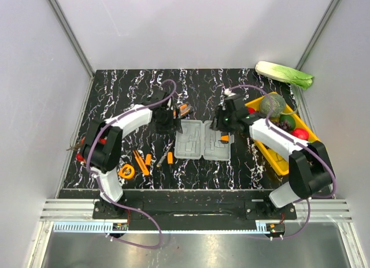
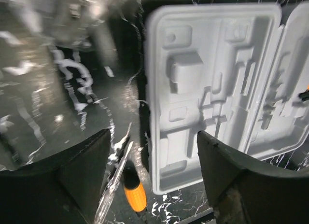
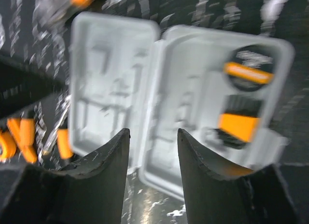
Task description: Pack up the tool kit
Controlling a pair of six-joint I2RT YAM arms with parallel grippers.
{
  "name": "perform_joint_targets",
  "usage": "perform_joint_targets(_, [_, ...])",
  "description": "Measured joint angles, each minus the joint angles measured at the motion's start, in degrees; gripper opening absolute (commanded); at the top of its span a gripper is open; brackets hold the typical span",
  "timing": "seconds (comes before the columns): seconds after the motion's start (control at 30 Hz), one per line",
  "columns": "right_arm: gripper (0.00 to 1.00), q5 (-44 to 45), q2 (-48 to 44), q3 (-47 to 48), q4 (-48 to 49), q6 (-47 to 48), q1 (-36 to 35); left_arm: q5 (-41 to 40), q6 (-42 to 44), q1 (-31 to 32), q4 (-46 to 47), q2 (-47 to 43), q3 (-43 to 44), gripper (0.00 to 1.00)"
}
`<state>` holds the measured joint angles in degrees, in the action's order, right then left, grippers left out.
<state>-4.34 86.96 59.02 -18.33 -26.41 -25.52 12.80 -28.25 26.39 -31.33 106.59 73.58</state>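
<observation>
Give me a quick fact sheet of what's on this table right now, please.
Case: grey case, open flat, mid-table
Left half: empty recesses
Right half: round black-and-orange piece, orange-and-black block
Loose: orange hand tools, left of case
Left tool: open, over case's left edge
Right tool: open, over case
Aside: yellow tray of vegetables, right side

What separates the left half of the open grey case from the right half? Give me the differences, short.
The left half has every moulded recess empty; the right half holds a round black-and-orange piece and an orange-and-black block. The left half lies next to the loose screwdriver; the right half lies towards the yellow tray. Both are pale grey, hinged together, lying open and flat.
</observation>
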Motion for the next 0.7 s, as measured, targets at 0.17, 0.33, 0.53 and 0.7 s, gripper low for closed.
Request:
perform_joint_targets(0.17, [0.51, 0.48, 0.26, 0.13, 2.10, -0.42, -11.98, -7.41, -0.13, -3.34, -1.64, -10.86, -0.48, 0.99])
perform_joint_targets(0.33, [0.57, 2.89, 4.15, 3.37, 2.71, -0.37, -21.81, -18.78, -0.17, -6.05, -2.25, -27.96, -0.15, 0.99])
perform_joint_targets(0.53, [0.61, 7.69, 12.74, 11.39, 1.95, -0.66, -32.28, -26.97, 0.68, -6.21, -3.13, -44.13, 0.68, 0.99])
perform_joint_targets(0.7, [0.57, 11.41, 19.30, 16.83, -0.13, -3.28, -38.29, -28.65, 0.83, -6.21, -5.66, -52.57, -1.01, 0.99])
